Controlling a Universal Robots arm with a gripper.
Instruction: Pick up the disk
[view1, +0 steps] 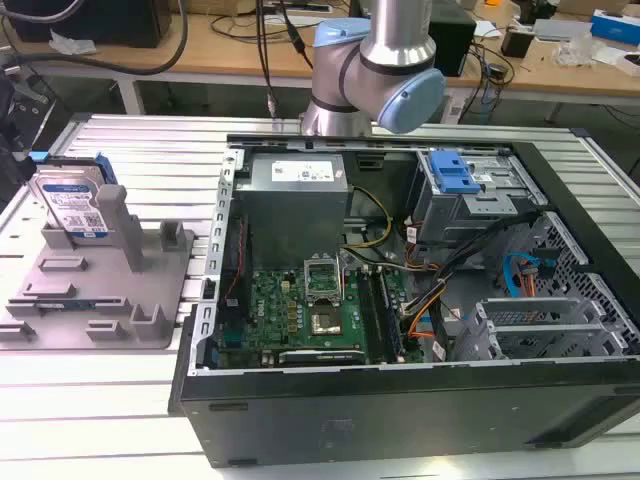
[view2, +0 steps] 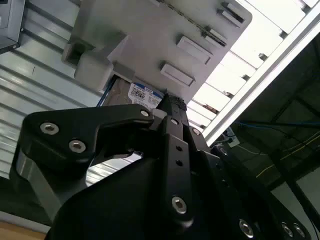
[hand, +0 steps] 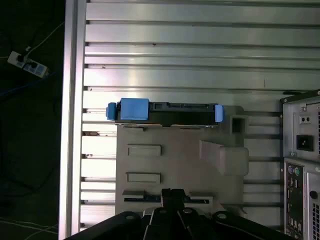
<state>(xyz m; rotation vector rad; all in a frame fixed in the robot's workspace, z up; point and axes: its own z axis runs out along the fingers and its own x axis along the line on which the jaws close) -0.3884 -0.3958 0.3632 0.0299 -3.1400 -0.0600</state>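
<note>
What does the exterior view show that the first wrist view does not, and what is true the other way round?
From the exterior view: the disk's labelled face, standing upright in the grey holder; the arm; the open computer case with its motherboard and a drive cage's blue latch.

From the first wrist view: the disk's top edge between blue rails, the gripper, the case's rear ports, a power strip on the floor.

Both: disk, holder, ribbed metal table.
</note>
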